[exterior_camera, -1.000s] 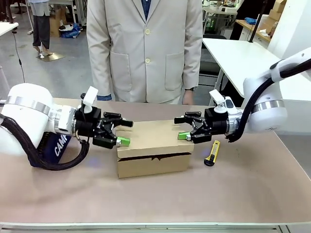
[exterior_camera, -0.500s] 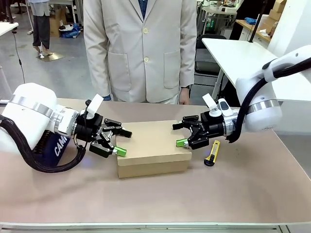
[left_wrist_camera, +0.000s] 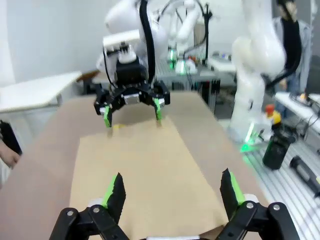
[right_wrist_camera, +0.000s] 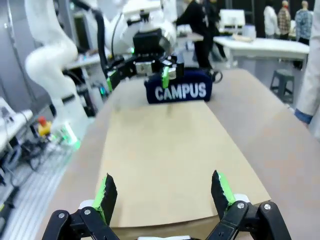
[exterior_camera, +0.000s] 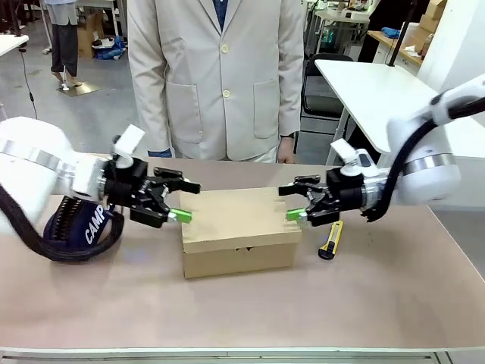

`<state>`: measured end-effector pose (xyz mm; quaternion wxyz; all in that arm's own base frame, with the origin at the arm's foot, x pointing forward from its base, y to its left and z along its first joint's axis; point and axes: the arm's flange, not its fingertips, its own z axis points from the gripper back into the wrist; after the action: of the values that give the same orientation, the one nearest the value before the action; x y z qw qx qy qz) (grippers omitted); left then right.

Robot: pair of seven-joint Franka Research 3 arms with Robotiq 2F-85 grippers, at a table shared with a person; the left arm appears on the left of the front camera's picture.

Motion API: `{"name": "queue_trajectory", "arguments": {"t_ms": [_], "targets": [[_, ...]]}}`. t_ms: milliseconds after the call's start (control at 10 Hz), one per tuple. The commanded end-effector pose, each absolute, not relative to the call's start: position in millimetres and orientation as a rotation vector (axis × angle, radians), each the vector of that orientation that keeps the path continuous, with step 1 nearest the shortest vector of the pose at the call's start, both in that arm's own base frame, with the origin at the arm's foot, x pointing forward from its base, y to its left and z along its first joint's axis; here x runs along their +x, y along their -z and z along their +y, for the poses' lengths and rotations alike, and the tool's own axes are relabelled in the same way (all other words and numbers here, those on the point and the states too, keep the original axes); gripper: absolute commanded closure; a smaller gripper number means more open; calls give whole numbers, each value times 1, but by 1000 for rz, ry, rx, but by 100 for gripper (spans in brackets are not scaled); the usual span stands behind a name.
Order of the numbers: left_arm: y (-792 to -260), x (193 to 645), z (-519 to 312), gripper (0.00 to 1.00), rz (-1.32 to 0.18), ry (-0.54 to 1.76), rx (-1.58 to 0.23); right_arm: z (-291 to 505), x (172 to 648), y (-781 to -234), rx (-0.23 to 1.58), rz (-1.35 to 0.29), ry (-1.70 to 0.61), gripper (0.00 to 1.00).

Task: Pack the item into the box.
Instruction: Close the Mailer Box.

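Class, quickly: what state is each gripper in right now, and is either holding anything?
Left gripper: jaws open, holding nothing, at the left end of the box.
Right gripper: jaws open, holding nothing, at the box's right end.

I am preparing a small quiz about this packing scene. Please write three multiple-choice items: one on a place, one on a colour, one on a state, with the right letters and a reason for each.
1. Where does the utility knife lie?
A. on the table, at the box's right in the front view
B. on top of the box
C. in the person's hand

2. What colour is the pouch with the print "CAMPUS"?
A. red
B. navy
C. white

3. How is the box's lid?
A. torn off
B. standing upright
C. shut flat

Right letters:
1 A: the knife rests on the tabletop under the right gripper.
2 B: the right wrist view shows dark blue cloth with white letters.
3 C: the front view shows the lid lying flat, between the open jaws of the left gripper and the right gripper.
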<state>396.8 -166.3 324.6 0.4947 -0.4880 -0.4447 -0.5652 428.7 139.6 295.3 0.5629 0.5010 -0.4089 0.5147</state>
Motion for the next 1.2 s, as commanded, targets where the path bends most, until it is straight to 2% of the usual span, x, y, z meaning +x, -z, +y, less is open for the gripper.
{"name": "queue_trajectory", "arguments": {"t_ms": [0,100,200,300,400,500,600,700,800,900,1100], "targets": [[-352,356,-127,0,-1117,1267,-1238,97,391,-326,1264,-966,-1062,0],[-355,342,-113,0,-1112,1251,-1244,88,367,-328,1271,-979,-1055,0],[-338,381,-148,0,-1109,1328,-1216,96,348,-323,1148,-1039,-1228,0],[-338,381,-148,0,-1109,1328,-1216,99,392,-316,1258,-998,-1090,0],[-338,381,-148,0,-1109,1328,-1216,99,392,-316,1258,-998,-1090,0],[-347,362,-131,0,-1119,1302,-1228,90,365,-321,1237,-1016,-1114,0],[-357,356,-114,0,-832,1114,-1367,67,356,-336,1305,-938,-1015,0],[-367,351,-87,0,-603,915,-1453,37,344,-350,1403,-773,-835,0],[-375,342,-60,0,-451,751,-1433,9,331,-360,1450,-554,-783,0],[-384,332,-36,0,-400,695,-1393,-10,324,-365,1388,-459,-775,0],[-395,319,14,0,-465,568,-1398,-53,320,-364,1235,-370,-619,0]]}}
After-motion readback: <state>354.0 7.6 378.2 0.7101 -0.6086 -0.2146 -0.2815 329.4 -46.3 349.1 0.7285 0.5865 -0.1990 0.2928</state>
